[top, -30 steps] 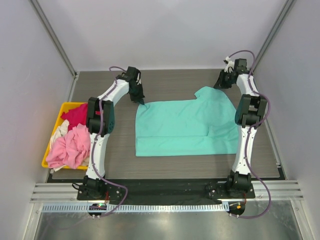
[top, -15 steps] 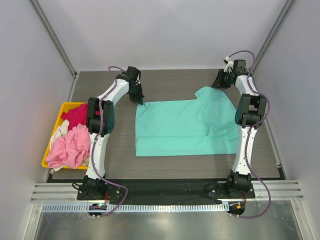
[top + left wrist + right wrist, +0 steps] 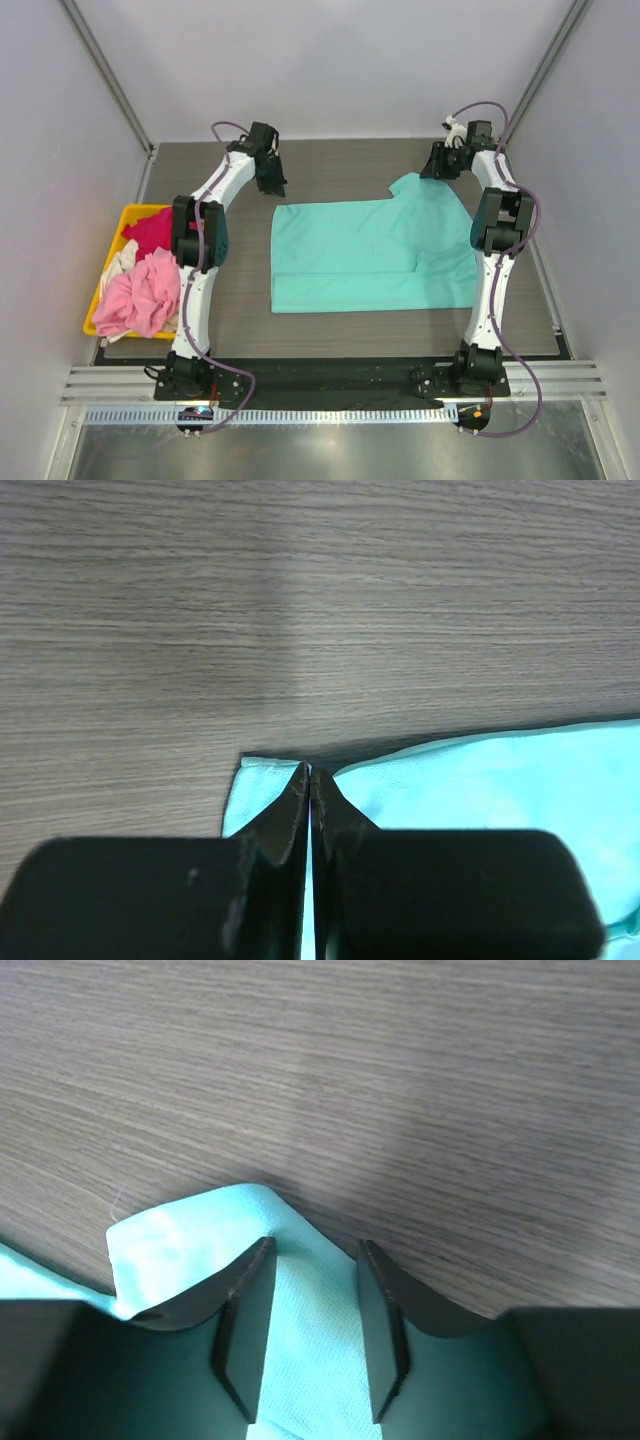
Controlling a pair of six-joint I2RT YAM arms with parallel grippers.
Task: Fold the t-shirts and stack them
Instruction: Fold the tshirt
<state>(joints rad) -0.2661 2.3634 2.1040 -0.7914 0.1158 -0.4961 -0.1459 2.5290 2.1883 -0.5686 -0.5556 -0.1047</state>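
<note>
A grey wood-grain worktop sits between plain white walls, with both arms reaching out toward its far side.

At the left edge stands a yellow bin holding three crumpled t-shirts: a magenta-red t-shirt at the far end, a whitish t-shirt along the left wall, and a light pink t-shirt heaped at the near end and spilling over the rim.

The left hand hangs just beyond the far left corner of the teal t-shirt. Its wrist view shows the fingers pressed tight together, tips meeting above that corner, with no cloth pinched between them.

The teal t-shirt lies spread flat across the middle of the worktop, with a straight fold line running across its near left part. One sleeve points toward the far right.

The right hand is at that sleeve. Its fingers stand apart, and the sleeve's teal tip lies on the worktop in the gap between them, not clamped.
</note>
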